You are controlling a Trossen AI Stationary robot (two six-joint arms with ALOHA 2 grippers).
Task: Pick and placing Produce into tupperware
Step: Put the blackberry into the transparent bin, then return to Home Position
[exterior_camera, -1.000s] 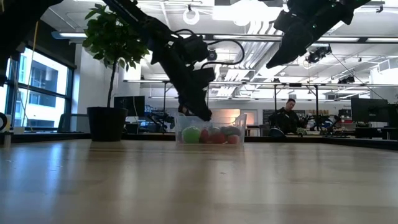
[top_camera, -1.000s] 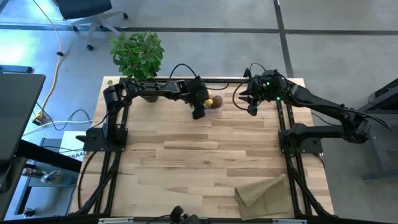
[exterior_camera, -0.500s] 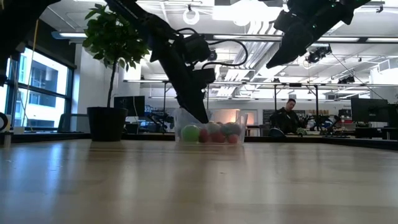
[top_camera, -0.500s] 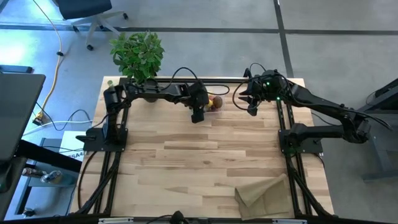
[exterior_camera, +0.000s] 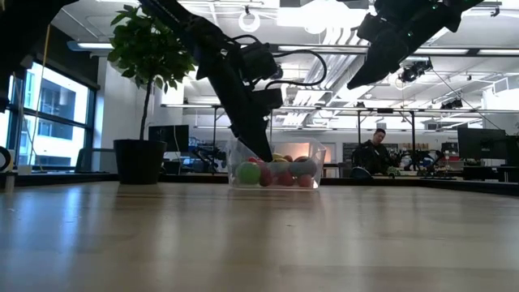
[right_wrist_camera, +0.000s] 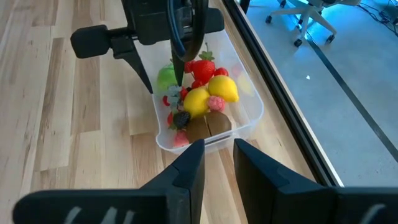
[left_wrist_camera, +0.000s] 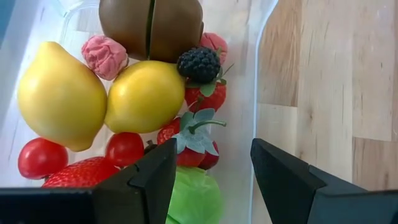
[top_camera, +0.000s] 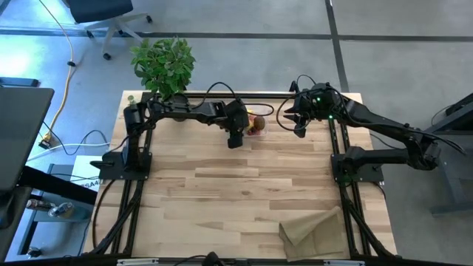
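Left claw [top_camera: 235,139] is straddling the wall of the clear plastic tupperware [top_camera: 256,131] near the upper centre of the high view, one finger inside, one outside. Right claw [top_camera: 298,127] is hovering to its right with fingers narrowly parted, grasping nothing. Both wrist views are showing textures: two smooth yellow lemons [left_wrist_camera: 144,96], a matte brown kiwi [left_wrist_camera: 151,27], a bumpy blackberry [left_wrist_camera: 199,64], glossy red berries [left_wrist_camera: 124,147] and a green lime [left_wrist_camera: 196,199]. Low view is showing the container sitting flat on the pale wooden counter [exterior_camera: 259,243].
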